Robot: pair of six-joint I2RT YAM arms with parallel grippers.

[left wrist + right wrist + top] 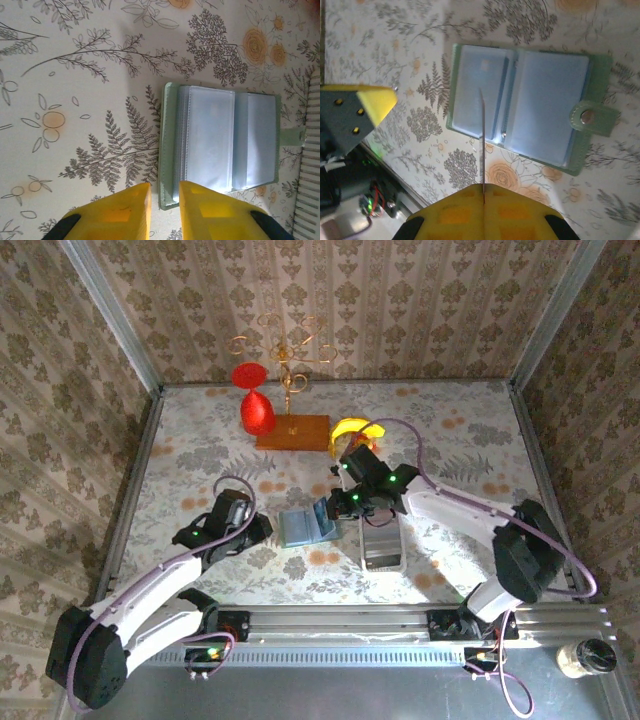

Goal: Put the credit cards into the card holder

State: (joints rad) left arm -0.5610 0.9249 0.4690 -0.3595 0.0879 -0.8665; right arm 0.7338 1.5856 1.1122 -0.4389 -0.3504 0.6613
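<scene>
Inserting step is in hand: the thin flat credit card (482,145), seen edge-on so its colour is hard to tell, is pinched upright in the closed right pincer (483,189). Its far edge hangs over the open sage-green soft card holder (525,107), roughly above the fold between the two stacks of clear plastic sleeves. The card is not in a sleeve yet, as far as the right wrist view tells.

The card holder (303,526) lies flat and opened near the middle of the floral-cloth desk (200,440), a bit toward the near edge, its snap tab pointing to the desk's right side.

The left pincer (165,189) sits at the holder's left cover edge with its jaws parted a little and the green corner showing in the gap. Can't tell whether it presses or grips the cover.

A long white plastic tray (382,545) with a grey-striped inside is just beside the holder on the right.

Next move, my guess: tilt the card flatter, line its leading edge up with a sleeve mouth and slide it in. The left pincer should steady the holder, or the soft cover may skid or flip.
</scene>
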